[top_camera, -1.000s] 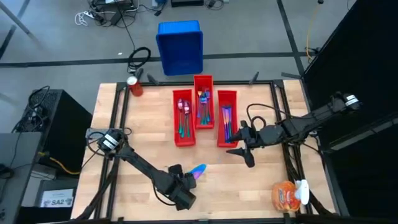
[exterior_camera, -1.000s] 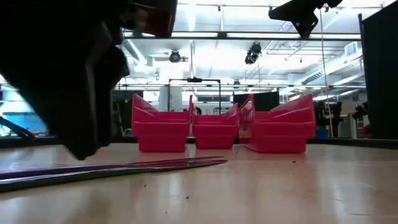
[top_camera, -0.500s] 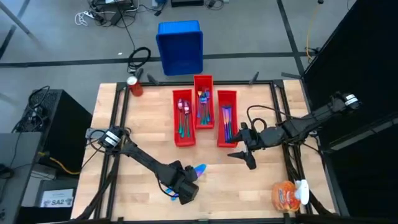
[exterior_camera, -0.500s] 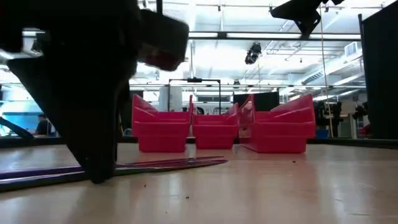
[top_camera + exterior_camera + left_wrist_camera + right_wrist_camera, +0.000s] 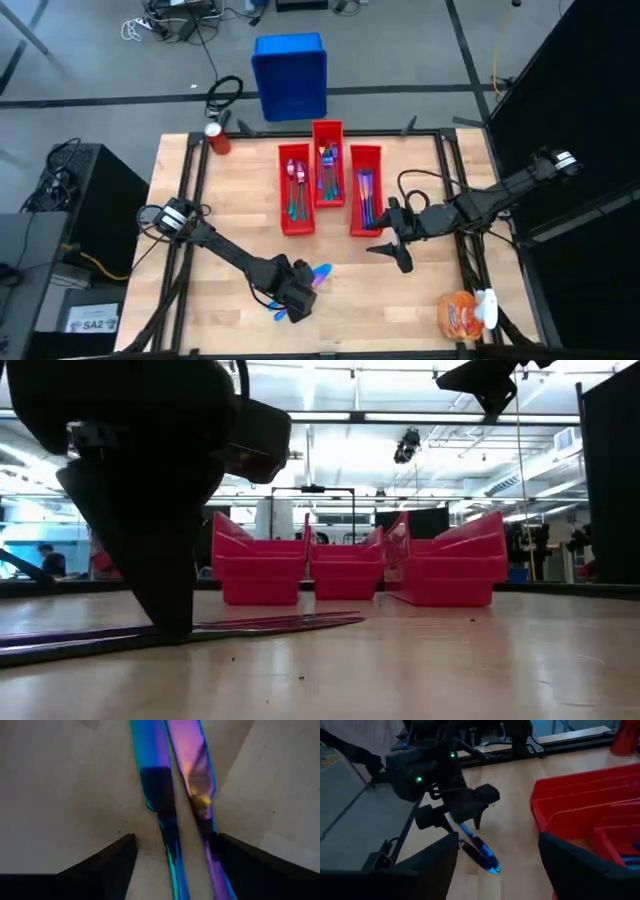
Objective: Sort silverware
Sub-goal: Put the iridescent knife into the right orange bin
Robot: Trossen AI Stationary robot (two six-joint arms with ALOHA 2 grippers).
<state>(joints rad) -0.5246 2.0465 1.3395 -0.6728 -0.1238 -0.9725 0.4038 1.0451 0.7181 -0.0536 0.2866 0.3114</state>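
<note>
High view: you see the left gripper (image 5: 297, 297) low at the near part of the table (image 5: 230, 200), right over two loose pieces of silverware (image 5: 320, 271) that lie on the wood. The right gripper (image 5: 392, 250) hangs just beside the rightmost of the three red bins (image 5: 364, 226). More silverware lies inside all three bins.

Low view: your left gripper (image 5: 170, 615) reaches down to the tabletop, its tip at the slim pieces (image 5: 280, 624) lying flat. The bins (image 5: 345, 575) stand behind. The right gripper (image 5: 490, 395) is high above the table.

Left wrist view: a blue piece (image 5: 152, 765) and a purple piece (image 5: 192, 760) lie side by side between the two spread fingers (image 5: 107, 865). The claw is released; it grips nothing.

Right wrist view: the right fingers (image 5: 580, 865) stand wide apart, with nothing between them. You look at the left arm (image 5: 435, 775) and the blue piece (image 5: 481, 848) under it.
</note>
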